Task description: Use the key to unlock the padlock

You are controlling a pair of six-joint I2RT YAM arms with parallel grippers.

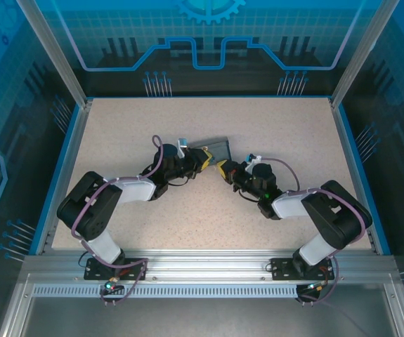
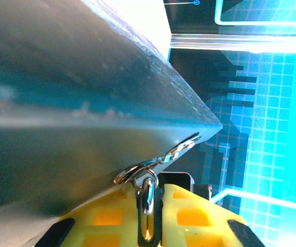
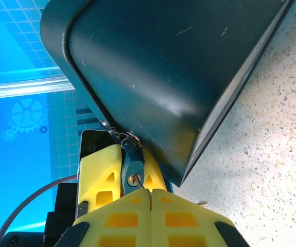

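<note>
Dark box [image 1: 218, 147] is my reference. Left gripper [image 1: 203, 160] at box's near corner, fingers almost together, pinching padlock [image 3: 132, 172]. Right gripper [image 3: 150, 191] just beside same corner, facing left one, pads pressed fully together. Padlock hangs from wire ring [image 2: 137, 172] on box's edge. I see thin key [image 3: 139, 183] poking from right pads, tip at keyhole.

Bright, even light from above; the close box [image 2: 75, 103] blurs softly, with pale glare along its edge.
</note>
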